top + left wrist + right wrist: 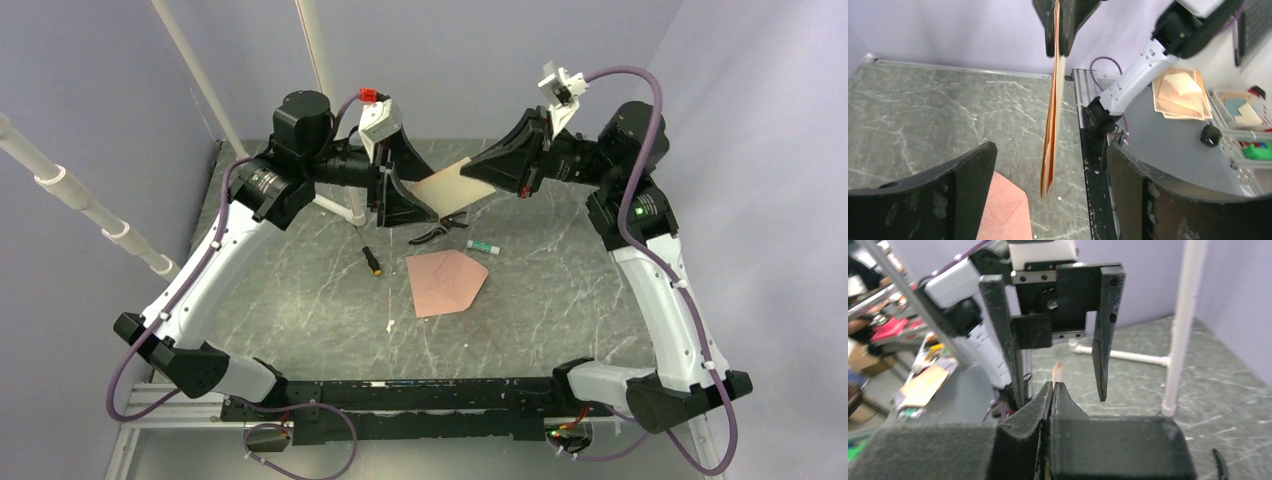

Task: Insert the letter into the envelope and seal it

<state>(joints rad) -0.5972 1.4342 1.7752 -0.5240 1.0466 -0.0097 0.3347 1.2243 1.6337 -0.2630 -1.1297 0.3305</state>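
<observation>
The letter [455, 183] is a tan sheet held in the air above the back of the table. My right gripper [482, 166] is shut on its right edge. In the right wrist view only a tip of the letter [1057, 371] shows above the closed right gripper [1052, 385]. My left gripper [428, 208] is open, with its fingers on either side of the letter's left end. In the left wrist view the letter [1050, 135] hangs edge-on between the spread fingers [973, 170], touching neither. The pink envelope [445, 282] lies flat on the table below, flap open, and shows in the left wrist view [1000, 210].
Black pliers [438, 230], a small glue stick [483, 245] and a black screwdriver with a yellow end [371, 260] lie behind the envelope. White pipes [345, 205] stand at the back left, and one shows in the right wrist view [1180, 325].
</observation>
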